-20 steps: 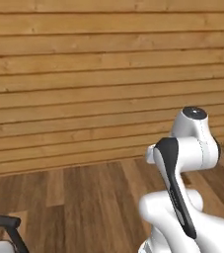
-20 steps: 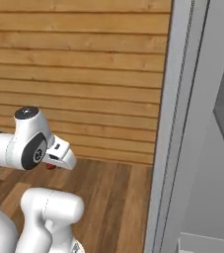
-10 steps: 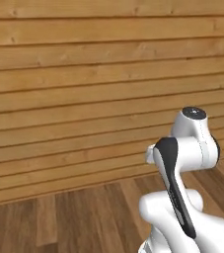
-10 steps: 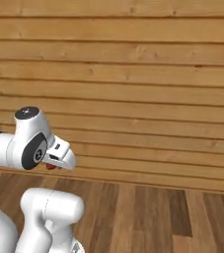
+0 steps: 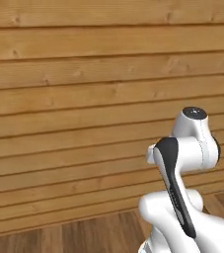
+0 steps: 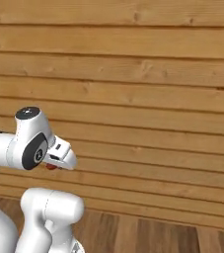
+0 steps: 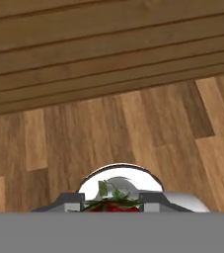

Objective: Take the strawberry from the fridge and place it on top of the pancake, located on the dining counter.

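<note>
With the strawberry pinched in the gripper, arm tucked & facing a plank wall, pickup looks done; carrying to pancake & placing on it are left.
</note>
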